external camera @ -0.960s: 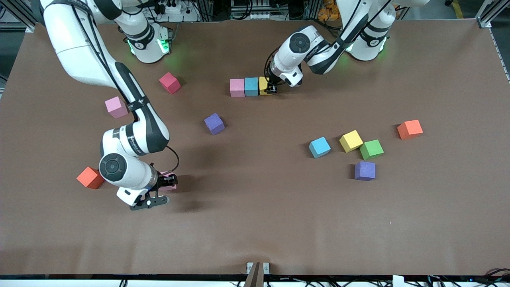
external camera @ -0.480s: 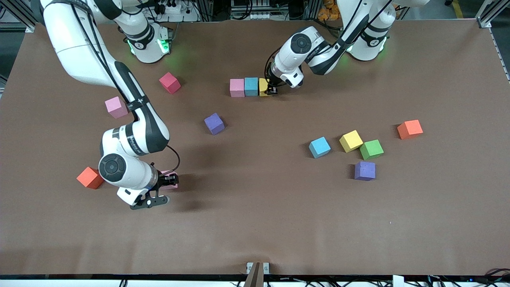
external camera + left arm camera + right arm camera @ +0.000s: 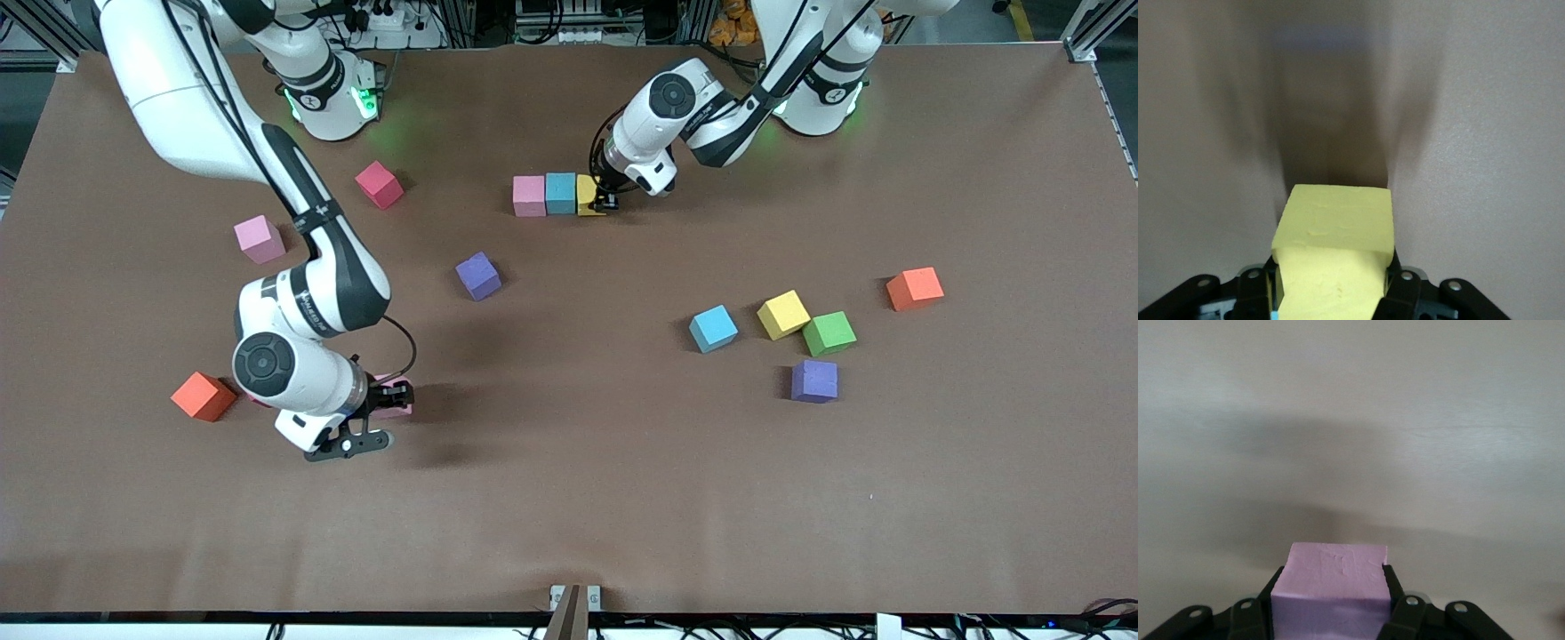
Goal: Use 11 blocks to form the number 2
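Over the last second my right tool (image 3: 391, 397) has carried its pink matte foam cube (image 3: 394, 399) slightly up and toward frame centre, away from the orange foam cube (image 3: 203, 396) at lower left of the frame; I read this as the lift-off for transport to the digit. The right wrist view shows its fingers (image 3: 1399, 611) pinching that cube (image 3: 1331, 597) from both sides. The left tool (image 3: 608, 201) has hardly moved: it stays low at upper centre of the frame, clamped on the yellow foam cube (image 3: 586, 194), which sits against the light blue foam cube (image 3: 560, 192) beside the pink foam cube in the row (image 3: 529, 196). So the top row of the 2 looks laid, release pending. The right arm is bent sharply, elbow high, wrist turned sideways; the left arm reaches down with a short folded forearm.
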Controlling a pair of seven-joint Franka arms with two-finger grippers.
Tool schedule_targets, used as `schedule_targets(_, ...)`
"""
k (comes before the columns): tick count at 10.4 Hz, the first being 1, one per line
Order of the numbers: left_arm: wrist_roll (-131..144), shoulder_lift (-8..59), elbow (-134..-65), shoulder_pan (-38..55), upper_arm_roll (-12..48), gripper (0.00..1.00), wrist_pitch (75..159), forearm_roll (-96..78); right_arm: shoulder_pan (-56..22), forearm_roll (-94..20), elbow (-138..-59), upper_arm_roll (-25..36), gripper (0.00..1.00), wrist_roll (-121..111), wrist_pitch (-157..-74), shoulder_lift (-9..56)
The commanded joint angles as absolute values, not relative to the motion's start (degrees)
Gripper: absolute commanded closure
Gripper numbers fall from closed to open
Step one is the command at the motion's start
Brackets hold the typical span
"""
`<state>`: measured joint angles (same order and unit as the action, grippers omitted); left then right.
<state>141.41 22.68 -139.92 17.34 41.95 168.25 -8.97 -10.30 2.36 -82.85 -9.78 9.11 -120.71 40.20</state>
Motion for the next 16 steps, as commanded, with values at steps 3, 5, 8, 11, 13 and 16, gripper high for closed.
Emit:
schedule_targets(3,141.2,23.0,-140.2,17.7,42.1,0.91,169.5,-9.1,-15.2,1.9,-82.5,-10.4,1.0,13.7,-118.1,37.4)
schedule_targets(5,141.2,23.0,-140.2,17.8,42.1,0.91,169.5,-9.1,-15.6,1.9,-82.5,-10.4,1.0,13.7,-118.1,37.4)
schedule_targets(8,141.2,23.6,-140.2,17.8,42.1,0.91,170.5,-8.6,-17.6,2.2,-82.6,-10.4,1.0,13.9,-116.9,36.2)
schedule_targets(11,141.1,24.5,-140.2,17.8,42.1,0.83,170.6,-7.8,-17.4,2.2,-83.1,-10.4,1.0,13.4,-115.9,36.5)
schedule_targets(13,141.1,24.7,-140.2,17.7,42.0,0.09,170.6,-6.9,-18.5,2.2,-83.2,-10.2,1.0,13.9,-115.9,36.8)
schedule_targets(16,141.1,24.1,-140.1,17.2,42.1,0.0,170.4,-5.4,-17.8,2.2,-84.6,-10.1,1.0,13.9,-116.4,37.0)
